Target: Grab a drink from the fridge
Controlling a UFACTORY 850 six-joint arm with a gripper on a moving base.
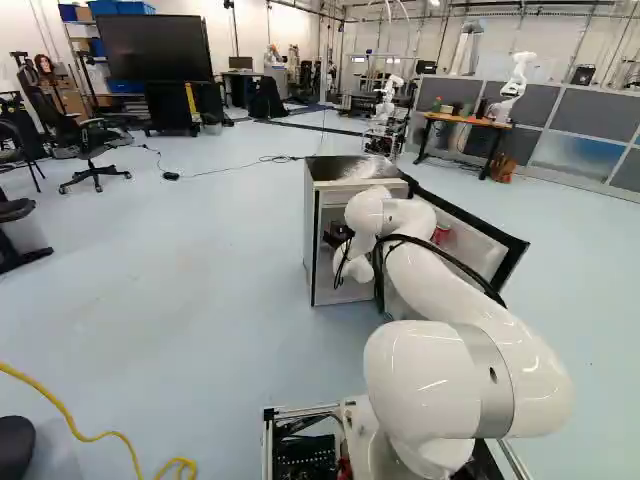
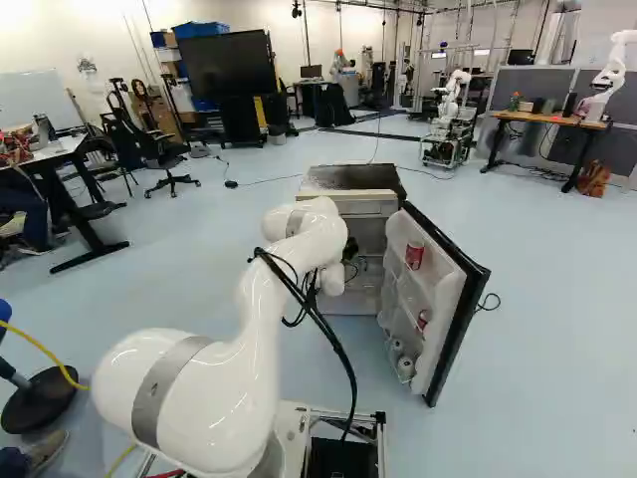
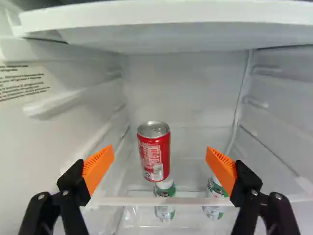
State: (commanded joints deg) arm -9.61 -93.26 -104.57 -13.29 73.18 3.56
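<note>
Inside the fridge, a can is stood on the shelf, ahead of the gripper and between its fingers' lines; two lower cans are placed, apparently, beneath that shelf. The door is set to the gripper's right.

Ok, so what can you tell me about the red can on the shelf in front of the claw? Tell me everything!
The red can is round and shiny, like metal, with a silver top and pale printing, including stripy barcode lines. It stands upright on the see-through shelf in the fridge, ahead of the open claw, which isn't touching it. I can't tell whether it's been opened.
</note>
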